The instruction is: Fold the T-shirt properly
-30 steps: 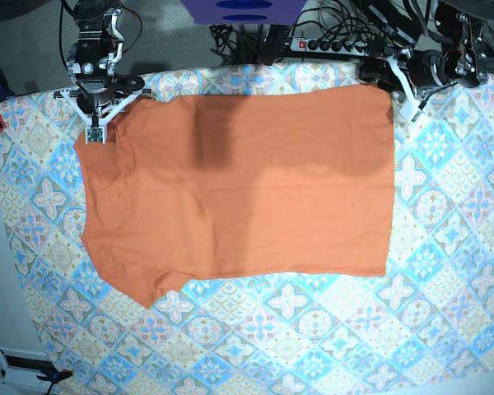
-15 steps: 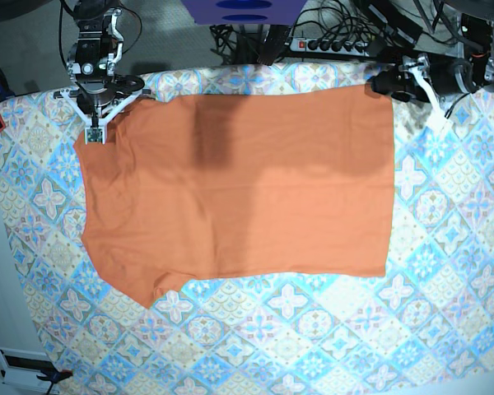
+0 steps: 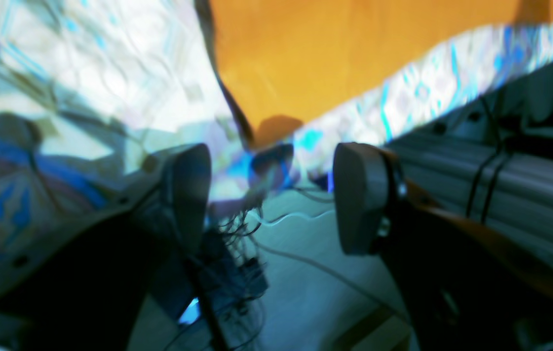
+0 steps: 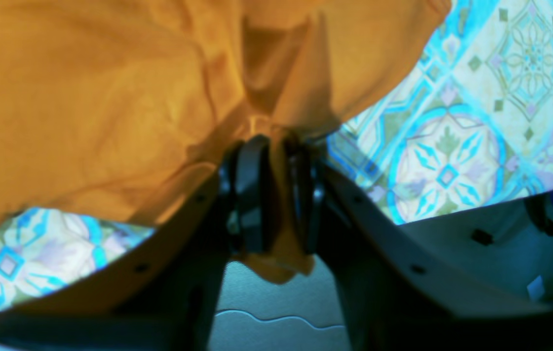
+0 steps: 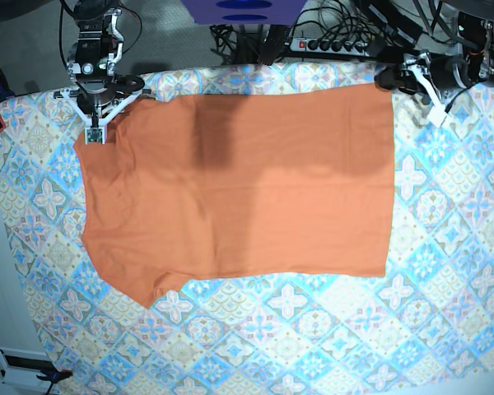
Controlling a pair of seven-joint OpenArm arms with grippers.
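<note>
Tablecloth (image 5: 313,346): T-shirt (image 5: 247,189) between right gripper (image 4: 276,195) jaws.

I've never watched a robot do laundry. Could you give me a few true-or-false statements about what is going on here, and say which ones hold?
1. The right gripper is pinching the orange T-shirt. True.
2. The left gripper also clamps the shirt. False: its jaws stand apart with no cloth between them.
3. The shirt lies spread on a blue-and-cream patterned tablecloth. True.
4. The shirt is already folded into a small square. False: it lies spread out wide.
</note>
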